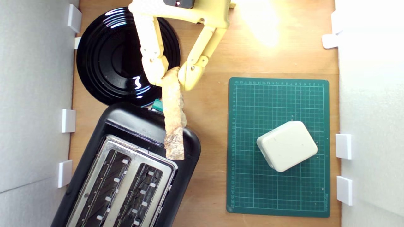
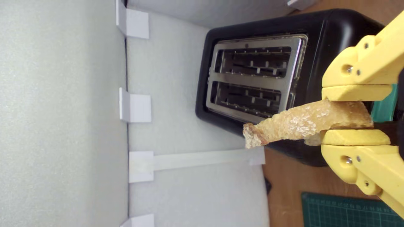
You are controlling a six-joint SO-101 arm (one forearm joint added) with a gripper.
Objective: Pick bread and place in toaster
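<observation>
Exterior view: yellow plastic robot hand (image 1: 170, 78) is clamped on one end of the thin tan crusty half-slice of bread (image 1: 173, 121), held edge-on, its free end hanging over the near corner of the large black two-slot toaster with silver metal top (image 1: 132, 170). Bread is off the wooden counter (image 1: 211, 132) and looks clear of the toaster top, not in either slot yet. Wrist view: both yellow fingers (image 2: 356, 93) press the bread (image 2: 303, 124) from opposite faces; the far tip droops a little toward the toaster (image 2: 255, 82).

Step judged: carry phase, bread picked, insertion not started. Next move probably calls for shifting further over the toaster, turning the slice to line up with a slot's long axis, then lowering between the wire guides; the slice runs at an angle to the slots now.

Containers: both toaster slots show only wire guides, no bread. Round glossy black plate (image 1: 107, 60) behind the toaster holds nothing. Green cutting mat (image 1: 249, 189), beside the toaster, carries a cream-white rounded block (image 1: 287, 145).
</observation>
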